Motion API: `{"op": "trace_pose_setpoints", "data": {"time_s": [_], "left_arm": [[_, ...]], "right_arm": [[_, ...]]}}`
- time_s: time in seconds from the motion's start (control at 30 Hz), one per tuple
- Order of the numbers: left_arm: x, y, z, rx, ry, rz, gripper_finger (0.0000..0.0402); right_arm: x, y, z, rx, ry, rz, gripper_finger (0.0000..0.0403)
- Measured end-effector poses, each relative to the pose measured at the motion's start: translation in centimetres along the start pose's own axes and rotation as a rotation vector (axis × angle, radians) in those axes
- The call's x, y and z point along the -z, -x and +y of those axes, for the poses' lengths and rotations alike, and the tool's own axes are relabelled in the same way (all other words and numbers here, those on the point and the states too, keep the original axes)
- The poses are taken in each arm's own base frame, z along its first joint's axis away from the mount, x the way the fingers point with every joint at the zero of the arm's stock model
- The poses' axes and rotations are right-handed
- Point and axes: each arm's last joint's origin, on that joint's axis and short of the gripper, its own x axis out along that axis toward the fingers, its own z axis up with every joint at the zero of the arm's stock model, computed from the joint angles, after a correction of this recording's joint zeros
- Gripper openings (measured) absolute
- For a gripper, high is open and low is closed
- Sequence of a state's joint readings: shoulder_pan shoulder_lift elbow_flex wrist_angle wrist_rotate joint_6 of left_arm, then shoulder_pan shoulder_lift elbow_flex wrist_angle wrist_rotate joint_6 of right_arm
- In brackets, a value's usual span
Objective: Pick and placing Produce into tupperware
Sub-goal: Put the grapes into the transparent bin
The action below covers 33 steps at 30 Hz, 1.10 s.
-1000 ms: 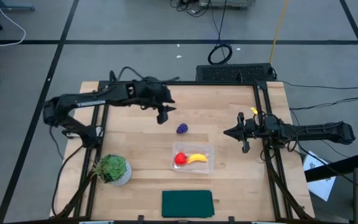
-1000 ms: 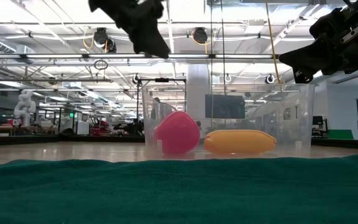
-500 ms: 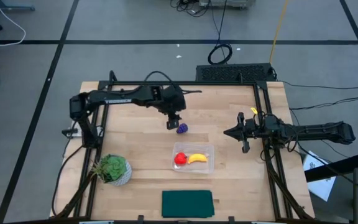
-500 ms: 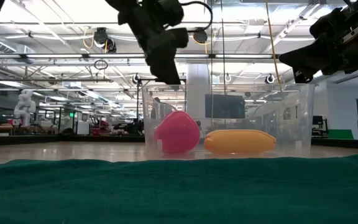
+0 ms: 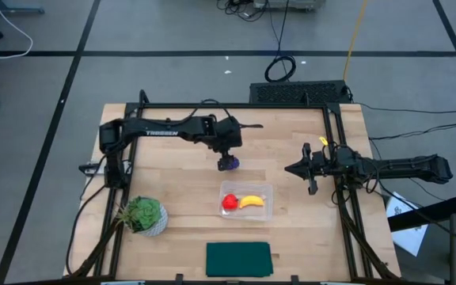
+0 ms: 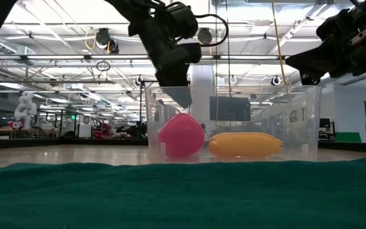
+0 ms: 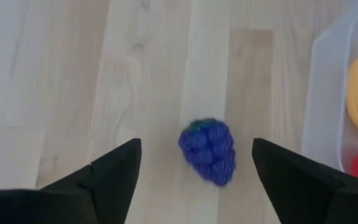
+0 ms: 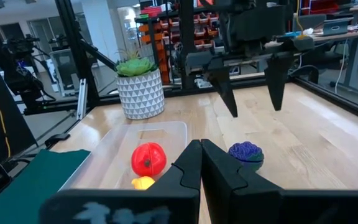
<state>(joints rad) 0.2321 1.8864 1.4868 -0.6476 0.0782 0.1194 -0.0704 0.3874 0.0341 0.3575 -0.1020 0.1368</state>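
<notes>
Step in hand: reach for the last loose piece of produce; judged as the approach before a grasp, with two of three pieces already lying in the container.
Left gripper (image 7: 194, 163): poised above the grape bunch (image 7: 208, 151), reaching in from the table's left side. Jaws stand wide apart, one finger on each side of the bunch, touching nothing and holding nothing.
Grape bunch: purple, lying on the bare wooden table (image 5: 172, 182), near the middle, just outside the container wall.
Next move, as judged: descend until the fingers flank the bunch at table level, close on it, lift, then carry it the short way over the near wall and release inside.
Tupperware (image 5: 264, 188): clear rectangular tub, in front of the bunch, near but not touching it.
Red fruit (image 5: 229, 202): inside the tub, at its left end.
Banana (image 5: 251, 201): inside the tub, just beside the red fruit on its right.
Right gripper (image 8: 199, 149): waiting above the table's right edge, well apart from the tub. Fingers pressed together, nothing between them.
</notes>
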Motion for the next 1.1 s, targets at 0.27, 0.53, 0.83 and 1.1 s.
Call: {"op": "trace_pose_setpoints", "data": {"time_s": [0.27,0.53,0.83,1.1], "left_arm": [[-0.1,-1.0,-0.9,-0.023,0.0,0.009,0.0319],[0.0,-1.1,-0.5,-0.093,0.034,0.018,0.0337],[0.3,-1.7,-0.7,-0.097,0.075,0.044,0.0338],[1.2,-4.2,-0.9,-0.084,0.073,0.128,0.0338]], "right_arm": [[0.3,0.0,0.0,0.004,-0.002,0.029,0.0],[0.3,0.0,0.0,0.004,0.013,0.034,0.0],[0.3,0.0,0.0,0.004,0.014,0.035,0.0],[0.3,0.0,0.0,0.004,0.014,0.035,0.0]]}}
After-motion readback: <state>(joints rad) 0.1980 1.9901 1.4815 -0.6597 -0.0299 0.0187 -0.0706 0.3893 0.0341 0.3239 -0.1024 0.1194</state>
